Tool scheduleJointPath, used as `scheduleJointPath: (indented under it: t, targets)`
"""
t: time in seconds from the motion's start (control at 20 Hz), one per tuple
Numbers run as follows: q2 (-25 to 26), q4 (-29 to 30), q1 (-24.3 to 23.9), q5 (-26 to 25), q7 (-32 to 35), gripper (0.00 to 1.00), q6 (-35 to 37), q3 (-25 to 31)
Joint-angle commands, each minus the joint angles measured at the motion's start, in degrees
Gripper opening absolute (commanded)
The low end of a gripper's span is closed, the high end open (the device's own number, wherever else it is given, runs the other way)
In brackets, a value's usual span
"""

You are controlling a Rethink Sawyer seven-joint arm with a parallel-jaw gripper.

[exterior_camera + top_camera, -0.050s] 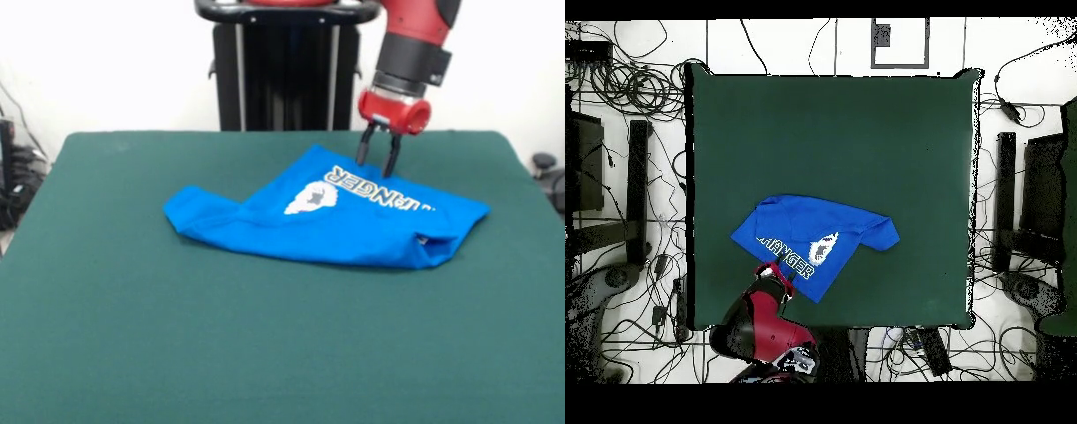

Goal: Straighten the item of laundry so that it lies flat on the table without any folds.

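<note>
The item of laundry (353, 221) is a bright blue T-shirt lying crumpled and folded over on the dark green table (265, 353). Part of a white print and the letters "NGER" face up. In the overhead view the shirt (805, 228) lies in the half of the table (835, 130) nearer the robot's base. My gripper (378, 162) hangs just above the shirt's far edge, beside the lettering. Its two dark fingers (390, 157) are spread apart with nothing between them. From overhead, the gripper (773, 270) sits at the shirt's lower left edge, mostly hidden under the red arm.
Green cloth surrounds the shirt on every side. Cables and dark stands (637, 190) lie on the floor around the table. The black pedestal (282, 71) stands behind the far table edge.
</note>
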Motion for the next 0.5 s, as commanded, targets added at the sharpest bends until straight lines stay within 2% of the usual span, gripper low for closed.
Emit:
scheduleJointPath:
  t: [0.05, 0.5]
  targets:
    - [-4.2, -1.1, 0.2, 5.5, 12.7, 1.0, 5.7, 4.3]
    - [-3.9, -4.5, 0.3, 8.8, 9.8, 1.0, 8.4, 4.4]
